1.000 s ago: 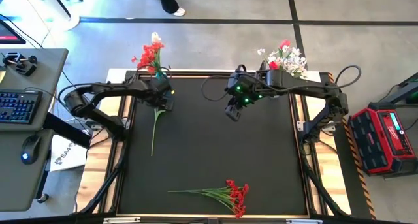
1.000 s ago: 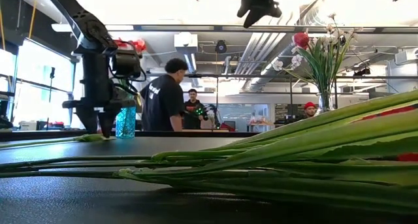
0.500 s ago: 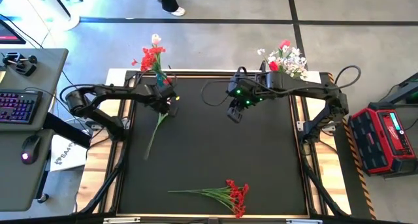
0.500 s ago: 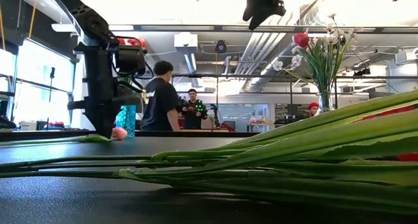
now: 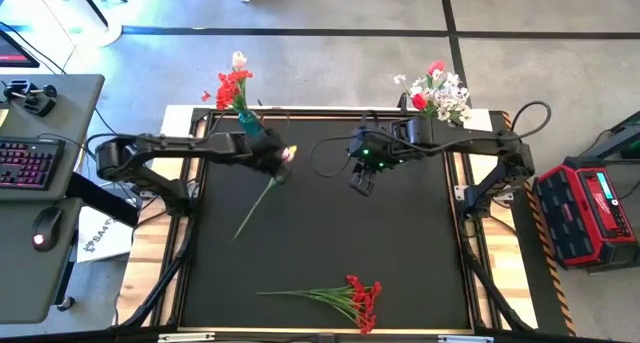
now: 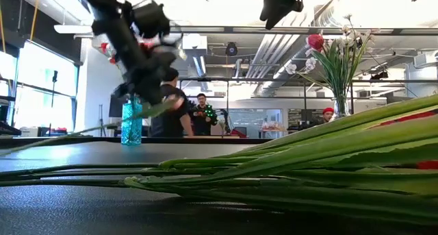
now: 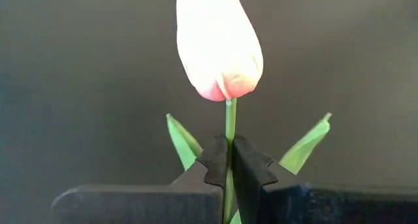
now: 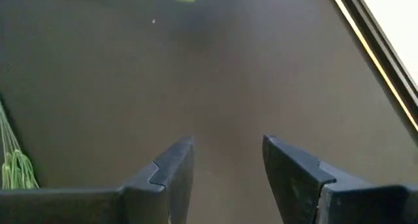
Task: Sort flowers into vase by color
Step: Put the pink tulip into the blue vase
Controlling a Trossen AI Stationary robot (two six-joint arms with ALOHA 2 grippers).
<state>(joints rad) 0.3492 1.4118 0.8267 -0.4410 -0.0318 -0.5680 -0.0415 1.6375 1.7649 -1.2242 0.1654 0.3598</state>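
A pink-white tulip (image 7: 219, 44) on a long green stem (image 5: 255, 203) sits in my left gripper (image 5: 277, 161), which is shut on it at the far left of the black mat. In the low view the gripper (image 6: 147, 67) is raised and tipped, and the stem (image 6: 82, 131) slants down from it. My right gripper (image 5: 361, 180) hangs open and empty above the mat's far middle. A bunch of red flowers (image 5: 345, 298) lies flat near the front edge. A blue vase (image 6: 131, 129) at the far left holds red blooms (image 5: 232, 85) and a tulip. My left gripper pinches the tulip's stem (image 7: 229, 119) just below the bloom, between its two fingertips (image 7: 251, 168). The fingers lie across the stem. The bloom end is lifted off the mat and the stem slants down toward the near left; whether its free end (image 5: 238, 234) rests on the mat I cannot tell.
A glass vase (image 6: 340, 101) with white and red blooms (image 5: 438, 89) stands at the far right corner. A desk with a keyboard (image 5: 28, 163) is left of the table, and a red case (image 5: 592, 211) is on the right. People stand in the room beyond.
My left gripper has shut on the tulip's stem, then risen, tipped and gone toward the table's right. The tulip's bloom end has come up off the mat, and its stem has swung to a slant. My right gripper has drifted a little to the right.
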